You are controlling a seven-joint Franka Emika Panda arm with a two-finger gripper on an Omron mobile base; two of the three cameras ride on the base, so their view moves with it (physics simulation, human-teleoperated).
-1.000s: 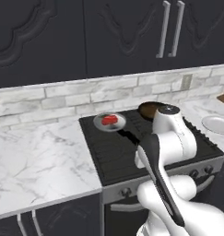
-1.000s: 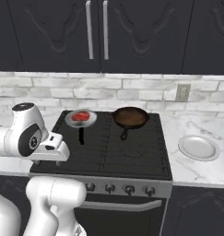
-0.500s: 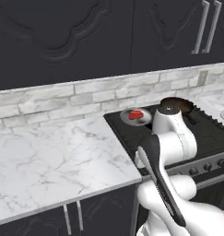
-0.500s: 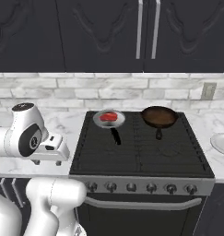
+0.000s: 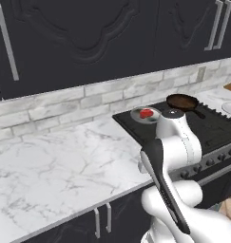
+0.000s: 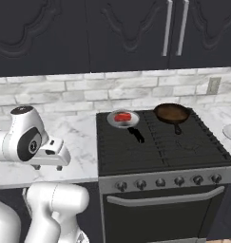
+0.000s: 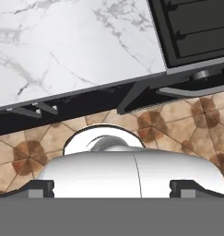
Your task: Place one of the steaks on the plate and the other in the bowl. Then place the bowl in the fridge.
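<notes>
A red steak (image 5: 146,113) (image 6: 122,117) lies in a small grey pan (image 6: 118,121) on the stove's back left burner. The pale rim of the plate (image 5: 230,108) (image 6: 230,132) shows at the right edge, on the counter past the stove. My gripper (image 6: 48,166) (image 7: 112,189) hangs open and holds nothing, pointing down in front of the marble counter, well left of the stove and far from the steak. Its fingertips (image 7: 39,189) stand wide apart above the tiled floor. The bowl and the fridge are out of view.
A dark brown skillet (image 5: 182,101) (image 6: 172,113) sits on the back right burner. The black stove (image 6: 159,147) has a row of knobs and an oven handle. White marble counter (image 5: 64,166) stretches to its left. Dark cabinets hang above.
The whole picture has shifted: the base has driven left, so stove, pans and plate slid to the right in both base views. The arm keeps its pose and the gripper stays open.
</notes>
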